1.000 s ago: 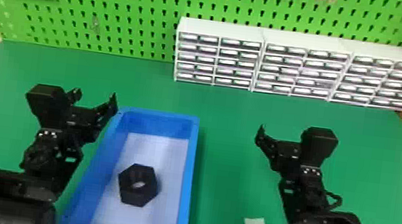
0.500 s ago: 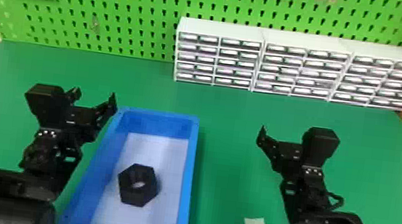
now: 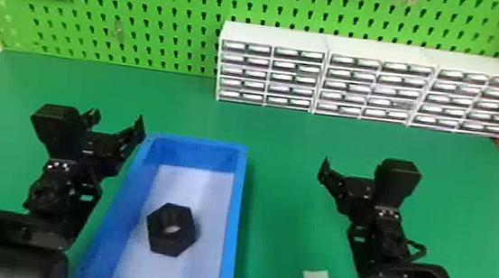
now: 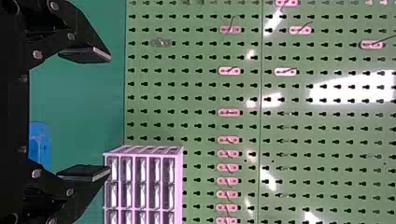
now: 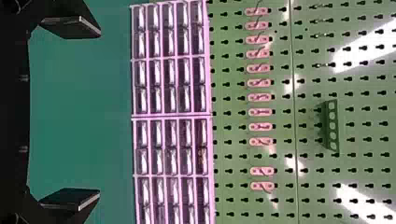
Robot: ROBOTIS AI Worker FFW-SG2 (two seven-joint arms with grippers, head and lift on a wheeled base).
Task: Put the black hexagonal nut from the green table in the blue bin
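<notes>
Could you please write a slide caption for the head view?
Black nut in a blue bin on the green table, white drawers behind.

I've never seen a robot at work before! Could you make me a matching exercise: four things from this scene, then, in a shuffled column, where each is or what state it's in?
Things:
1. Black nut
2. Left gripper
3. White drawer units
4. Blue bin

Places and states:
A. At the back of the green table, before the green pegboard
B. Open-topped, standing on the table
C. Jaws apart, holding nothing
D. Lying inside the bin

Right pairs: 1-D, 2-C, 3-A, 4-B
</notes>
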